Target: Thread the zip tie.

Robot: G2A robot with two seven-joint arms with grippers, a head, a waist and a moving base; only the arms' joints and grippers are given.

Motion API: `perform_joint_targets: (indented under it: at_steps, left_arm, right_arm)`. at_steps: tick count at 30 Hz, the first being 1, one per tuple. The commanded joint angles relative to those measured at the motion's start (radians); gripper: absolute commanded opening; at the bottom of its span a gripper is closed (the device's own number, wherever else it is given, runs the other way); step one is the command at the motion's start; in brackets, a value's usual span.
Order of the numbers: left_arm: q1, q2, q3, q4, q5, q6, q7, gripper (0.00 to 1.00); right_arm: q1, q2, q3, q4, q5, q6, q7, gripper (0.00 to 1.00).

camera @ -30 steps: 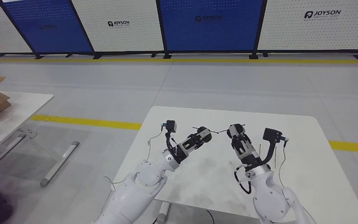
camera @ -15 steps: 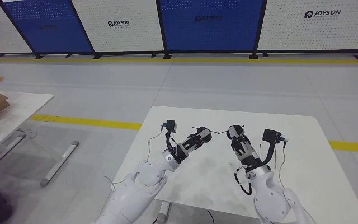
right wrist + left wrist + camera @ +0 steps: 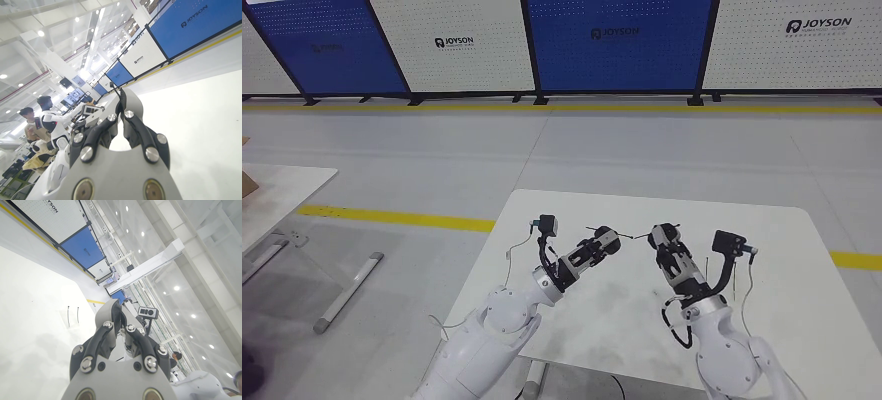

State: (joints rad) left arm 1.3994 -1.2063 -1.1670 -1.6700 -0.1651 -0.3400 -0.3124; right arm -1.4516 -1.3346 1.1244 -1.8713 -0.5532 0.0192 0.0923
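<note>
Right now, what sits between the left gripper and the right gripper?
In the top view, the thin black ends of two zip ties, one held in each gripper, sit in the gap between the left gripper and the right gripper, above the white table.

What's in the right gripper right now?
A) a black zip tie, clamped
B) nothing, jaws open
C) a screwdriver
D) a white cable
A: the right gripper is shut on a black zip tie, whose squared end sticks out past the fingertips.
</note>
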Motion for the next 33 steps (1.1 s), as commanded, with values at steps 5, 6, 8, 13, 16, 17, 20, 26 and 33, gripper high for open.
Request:
perform_joint_targets:
  at_steps: [5, 6, 8, 13, 16, 17, 20, 26, 33]
  left_arm:
    - [0.000, 0.000, 0.000, 0.000, 0.000, 0.000, 0.000, 0.00]
    - [0.000, 0.000, 0.000, 0.000, 0.000, 0.000, 0.000, 0.00]
    - [0.000, 0.000, 0.000, 0.000, 0.000, 0.000, 0.000, 0.00]
    - [0.000, 0.000, 0.000, 0.000, 0.000, 0.000, 0.000, 0.00]
    - [0.000, 0.000, 0.000, 0.000, 0.000, 0.000, 0.000, 0.00]
    - [0.000, 0.000, 0.000, 0.000, 0.000, 0.000, 0.000, 0.00]
    - [0.000, 0.000, 0.000, 0.000, 0.000, 0.000, 0.000, 0.00]
    - [0.000, 0.000, 0.000, 0.000, 0.000, 0.000, 0.000, 0.00]
    - [0.000, 0.000, 0.000, 0.000, 0.000, 0.000, 0.000, 0.00]
  right_arm:
    - [-0.003, -0.001, 0.000, -0.002, -0.004, -0.014, -0.004, 0.00]
    - [-0.003, -0.001, 0.000, -0.002, -0.005, -0.015, -0.002, 0.00]
    - [-0.001, -0.002, -0.003, -0.002, -0.006, -0.016, 0.002, 0.00]
    - [0.005, -0.004, -0.009, 0.003, -0.010, -0.014, 0.006, 0.00]
    - [0.008, -0.005, -0.009, 0.009, -0.012, -0.012, 0.003, 0.00]
    - [0.009, -0.006, -0.009, 0.010, -0.012, -0.011, 0.001, 0.00]
    - [0.008, -0.006, -0.006, 0.011, -0.011, -0.012, -0.004, 0.00]
    - [0.001, -0.007, -0.005, 0.008, -0.017, -0.013, -0.007, 0.00]
    - [0.001, -0.010, -0.010, 0.013, -0.028, -0.009, -0.011, 0.00]
